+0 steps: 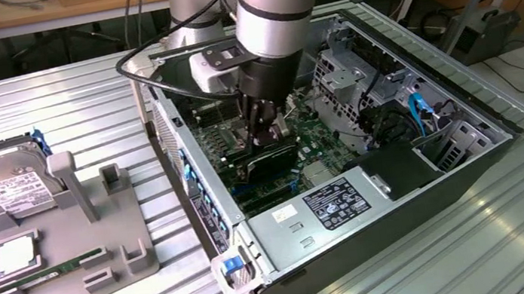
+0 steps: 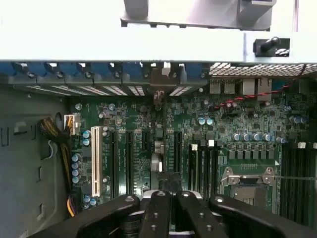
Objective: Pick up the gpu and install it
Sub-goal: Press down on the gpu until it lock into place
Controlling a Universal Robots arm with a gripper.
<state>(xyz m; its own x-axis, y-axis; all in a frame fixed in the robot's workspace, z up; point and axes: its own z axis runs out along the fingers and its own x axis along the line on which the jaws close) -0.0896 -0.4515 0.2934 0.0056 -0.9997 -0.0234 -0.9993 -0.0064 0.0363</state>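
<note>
light: bright, even, from above | glare: white washout past the case wall (image 2: pixel 158 47) beyond my claw (image 2: pixel 166 213); sheen on the ribbed table (image 1: pixel 517 235) | shadows: soft, inside the case beneath me | focus: my fingers (image 2: pixel 153 218) slightly soft

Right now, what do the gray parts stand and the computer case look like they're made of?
The gray parts stand looks like matte molded or printed plastic: uniform dull gray, blocky posts, no shine. The computer case looks like sheet metal: thin folded walls, punched holes, dull silvery sheen.
</note>
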